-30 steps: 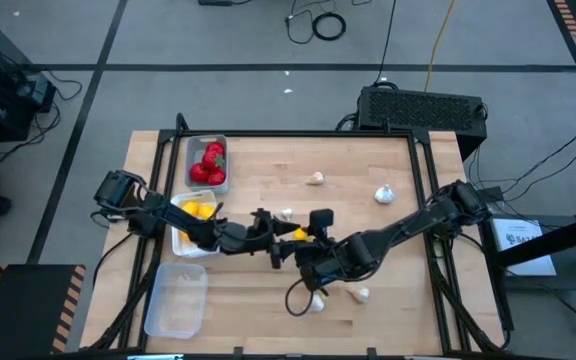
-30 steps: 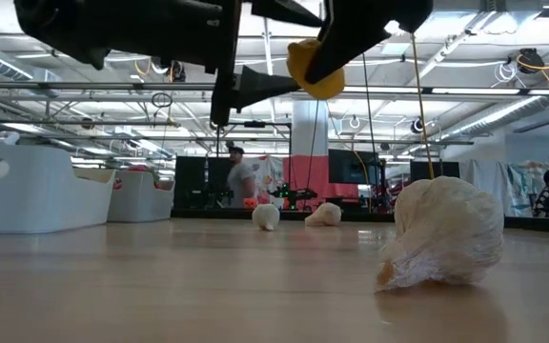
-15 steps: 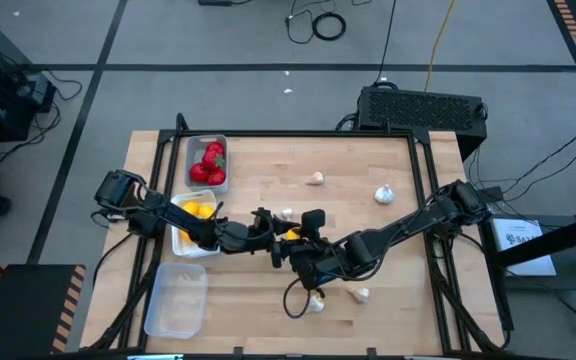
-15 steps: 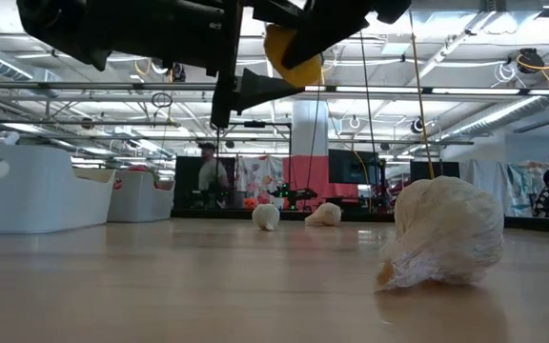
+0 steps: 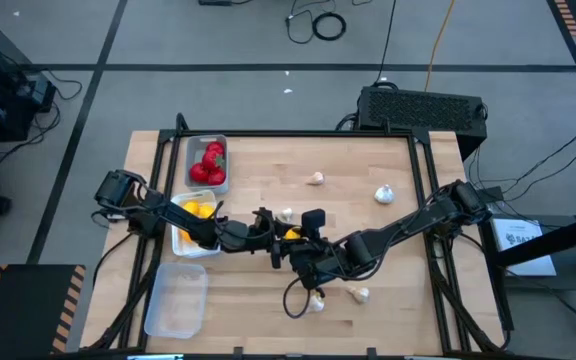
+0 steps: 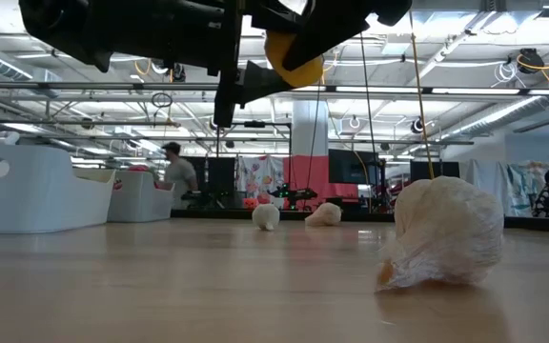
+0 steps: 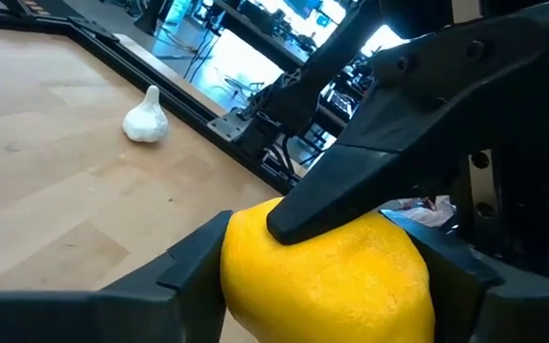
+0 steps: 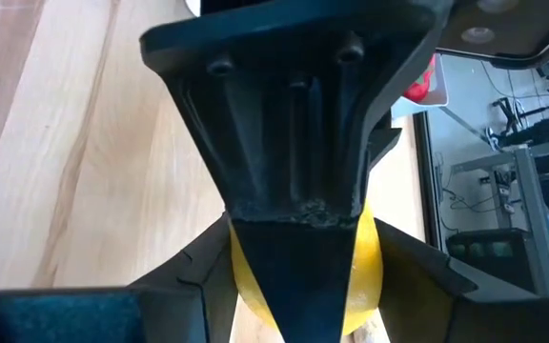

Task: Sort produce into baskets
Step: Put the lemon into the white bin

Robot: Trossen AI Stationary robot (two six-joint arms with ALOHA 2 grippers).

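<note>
A yellow oval piece (image 5: 290, 234) hangs above the table's middle, between both grippers. My left gripper (image 5: 276, 237) comes from the left and my right gripper (image 5: 304, 238) from the right, and both are shut on it. The piece also shows in the low view (image 6: 294, 59). The far left tray (image 5: 206, 143) holds red pieces. The middle left tray (image 5: 180, 243) holds yellow pieces. The near left tray (image 5: 176, 300) holds nothing. Whitish garlic bulbs (image 5: 315, 178) (image 5: 383, 194) (image 5: 315, 303) lie on the table. My left gripper has the yellow piece between its two fingers, one on each flank (image 7: 241, 272). The fingers lie level and come from the table's left. The piece is lifted clear of the table. My right gripper pinches the same piece between its two fingers, which meet its sides (image 8: 365, 262). One finger (image 7: 351, 191) lies over the piece's top in the left wrist view. The fingers come slanting down from the table's right. My left gripper's finger covers the piece's middle in the right wrist view.
More garlic bulbs lie near the middle (image 5: 286, 213) and near the front (image 5: 360, 293); one stands large in the low view (image 6: 441, 233). A black box (image 5: 423, 105) sits behind the table. People move in the room beyond.
My right gripper has carried the yellow piece a little toward the table's left, in between my left gripper's fingers. The piece stays lifted clear. A person in the background has walked leftward.
</note>
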